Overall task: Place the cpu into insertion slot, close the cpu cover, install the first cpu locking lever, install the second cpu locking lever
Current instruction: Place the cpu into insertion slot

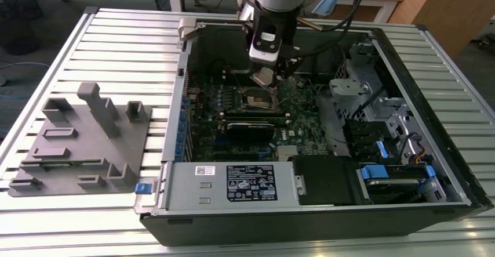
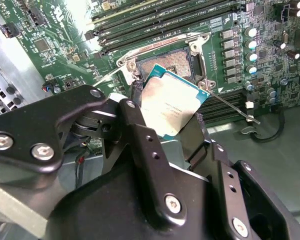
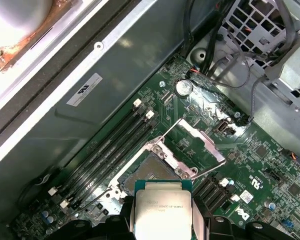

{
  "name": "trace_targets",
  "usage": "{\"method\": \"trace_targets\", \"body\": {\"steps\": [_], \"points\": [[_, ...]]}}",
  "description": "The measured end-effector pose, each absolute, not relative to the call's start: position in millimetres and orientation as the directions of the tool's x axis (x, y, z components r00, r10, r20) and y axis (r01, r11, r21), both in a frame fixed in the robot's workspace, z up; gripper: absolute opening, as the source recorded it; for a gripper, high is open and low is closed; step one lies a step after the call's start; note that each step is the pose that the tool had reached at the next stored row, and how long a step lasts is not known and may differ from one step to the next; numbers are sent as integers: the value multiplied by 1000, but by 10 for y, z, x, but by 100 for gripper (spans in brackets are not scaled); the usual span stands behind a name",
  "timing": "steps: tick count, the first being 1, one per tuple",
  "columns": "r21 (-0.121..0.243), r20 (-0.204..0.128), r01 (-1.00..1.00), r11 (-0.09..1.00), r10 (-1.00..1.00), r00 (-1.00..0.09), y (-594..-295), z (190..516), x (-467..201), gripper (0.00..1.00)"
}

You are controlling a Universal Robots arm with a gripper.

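My gripper (image 1: 264, 78) hangs inside the open computer case, shut on the cpu (image 1: 262, 77), a small square chip with a silvery top. In both wrist views the cpu (image 2: 170, 102) (image 3: 162, 212) sits tilted between the black fingers (image 2: 135, 130), a little above the board. The insertion slot (image 2: 172, 62) (image 3: 150, 170) (image 1: 259, 99) lies bare just beyond the chip, its dark contact field showing. The cpu cover (image 3: 205, 142) stands swung open beside the slot. A thin wire locking lever (image 2: 230, 107) sticks out, unlatched, from the socket's side.
Long memory slots (image 2: 165, 25) run alongside the socket. A metal box with a black label plate (image 1: 249, 183) fills the case's near side. A drive cage with cables (image 1: 371, 94) is at the exterior view's right. A grey fixture plate (image 1: 77, 141) lies on the slatted table at its left.
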State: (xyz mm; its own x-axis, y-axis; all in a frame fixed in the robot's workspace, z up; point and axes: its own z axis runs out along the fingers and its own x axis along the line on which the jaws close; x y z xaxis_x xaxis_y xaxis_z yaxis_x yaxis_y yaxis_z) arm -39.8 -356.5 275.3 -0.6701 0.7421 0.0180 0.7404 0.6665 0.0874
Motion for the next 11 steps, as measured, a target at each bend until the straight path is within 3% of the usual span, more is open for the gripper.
{"method": "trace_targets", "body": {"steps": [11], "points": [[87,18,805,587,807,-591,-3565,2730,-398,54]]}}
